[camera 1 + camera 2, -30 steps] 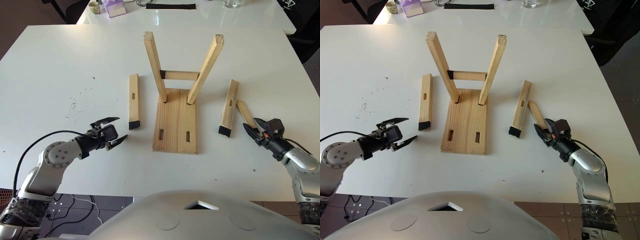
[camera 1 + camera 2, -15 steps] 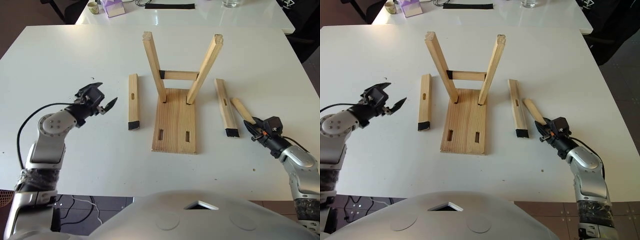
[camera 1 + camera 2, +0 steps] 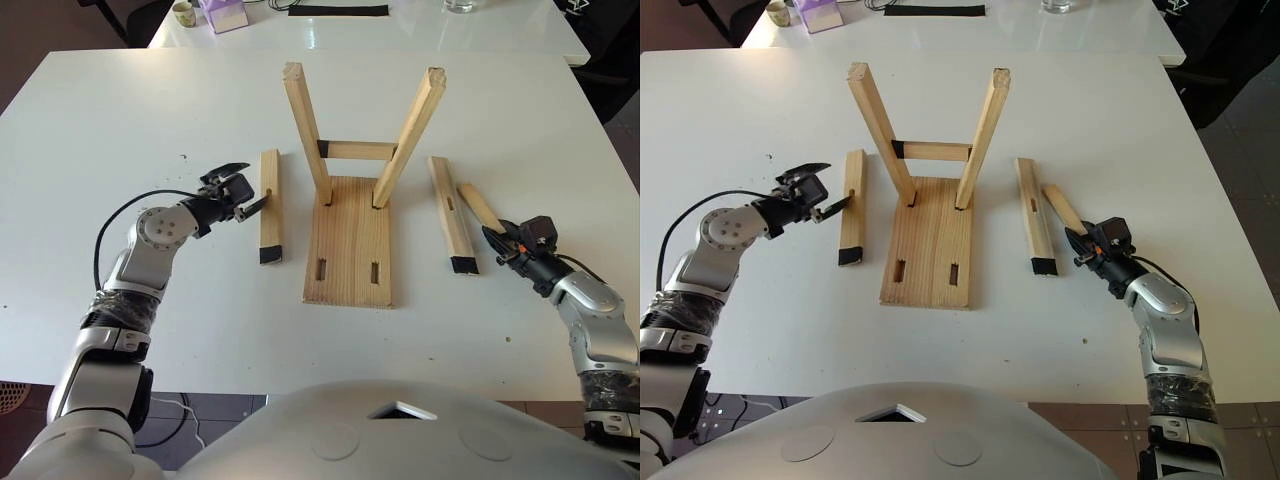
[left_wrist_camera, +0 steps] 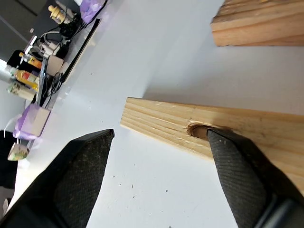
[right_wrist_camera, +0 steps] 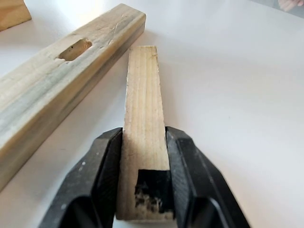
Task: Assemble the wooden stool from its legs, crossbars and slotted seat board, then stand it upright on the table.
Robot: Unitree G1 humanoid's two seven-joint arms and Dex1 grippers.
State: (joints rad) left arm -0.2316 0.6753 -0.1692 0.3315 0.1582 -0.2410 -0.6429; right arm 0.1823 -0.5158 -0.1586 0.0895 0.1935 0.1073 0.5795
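Records seat board (image 3: pixel 348 240) flat at centre of white counter (image 3: pixel 120 120), two slots showing at its near end. Notes two legs socketed in its far end, left upright leg (image 3: pixel 308 130) and right upright leg (image 3: pixel 408 135), splaying apart toward their tops and joined low down by fitted crossbar (image 3: pixel 360 151). Finds left loose leg (image 3: pixel 268 205) lying on counter just left of board, black cap toward robot, mortise facing up. Places left pincer (image 3: pixel 255 186) at far part of that leg, spread wide open: one finger (image 4: pixel 237 175) over the wood beside the mortise, the other finger (image 4: pixel 80 175) over bare counter; cannot confirm contact. Finds right loose leg (image 3: pixel 450 215) on counter right of board, capped end near. Logs short loose crossbar (image 3: pixel 478 205) just beside it on the outer side, near end clamped between the fingers of right pincer (image 3: pixel 497 240)
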